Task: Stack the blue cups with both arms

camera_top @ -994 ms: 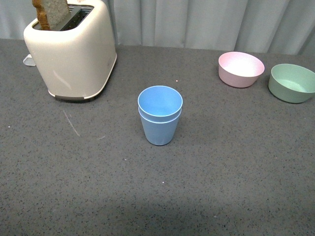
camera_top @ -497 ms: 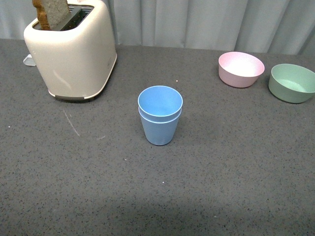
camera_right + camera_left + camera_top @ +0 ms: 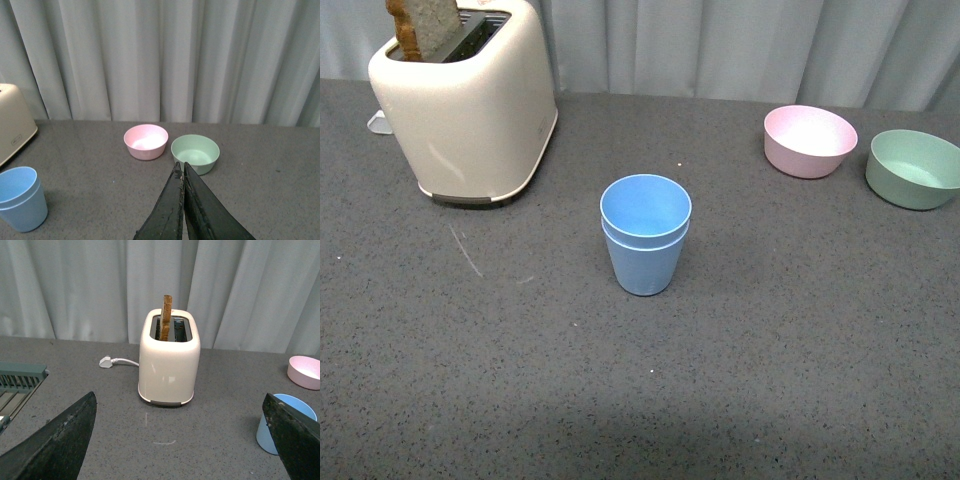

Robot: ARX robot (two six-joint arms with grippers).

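The two blue cups (image 3: 645, 235) stand upright in the middle of the grey table, one nested inside the other. They also show in the left wrist view (image 3: 280, 424) and the right wrist view (image 3: 21, 198). Neither arm shows in the front view. My left gripper (image 3: 180, 440) is open and empty, its fingers wide apart, with the stacked cups well beyond them. My right gripper (image 3: 181, 170) is shut and empty, above the table and well apart from the cups.
A cream toaster (image 3: 465, 100) with a slice of bread stands at the back left; its plug (image 3: 106, 361) lies to the left of it. A pink bowl (image 3: 809, 140) and a green bowl (image 3: 914, 168) sit at the back right. A grey rack (image 3: 20, 382) shows in the left wrist view. Grey curtains hang behind.
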